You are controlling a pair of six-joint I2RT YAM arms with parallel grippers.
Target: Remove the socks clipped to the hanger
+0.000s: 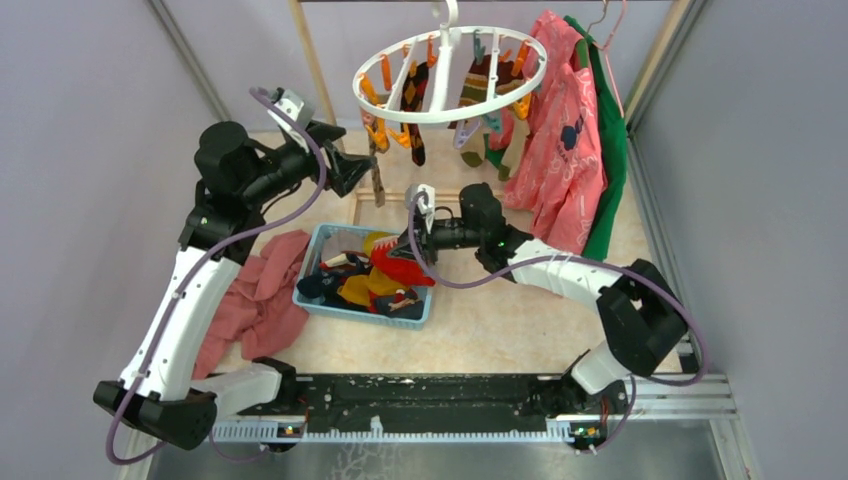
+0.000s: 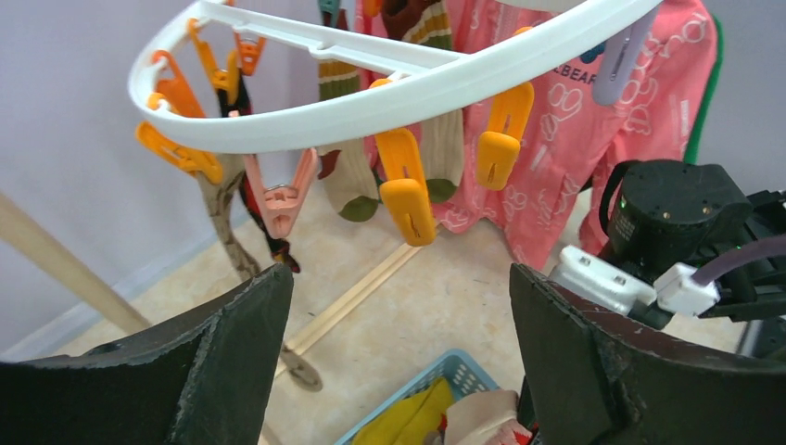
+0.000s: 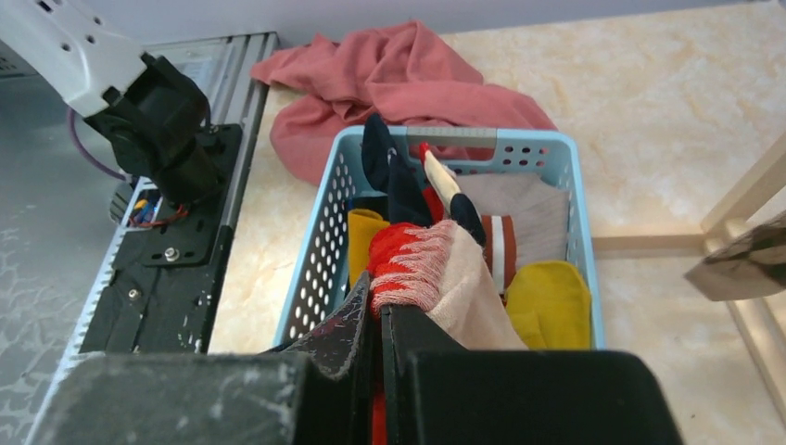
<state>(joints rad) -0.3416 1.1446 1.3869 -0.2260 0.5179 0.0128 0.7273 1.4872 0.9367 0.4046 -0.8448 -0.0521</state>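
Below and left of the hanger (image 2: 445, 82) lies a pinkish-red cloth heap (image 1: 258, 300). Just under the hanger's rim the left gripper (image 2: 399, 287) gapes wide, empty, facing orange clips (image 2: 408, 185) and clipped socks (image 1: 482, 80). Beneath the hanger, the right gripper (image 3: 378, 311) pinches a red-and-cream sock (image 3: 422, 264) above a blue basket (image 3: 547, 141). Right of the hanger, a pink garment (image 2: 575, 130) reads "BEAR".

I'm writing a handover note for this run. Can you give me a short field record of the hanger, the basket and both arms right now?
hanger: hanging, with clipped socks on it
left gripper: jaws open wide, empty, below the hanger's ring
right gripper: jaws shut on a red-cuffed sock, over the basket
basket: blue, holds loose socks
beside basket: pinkish-red cloth heap
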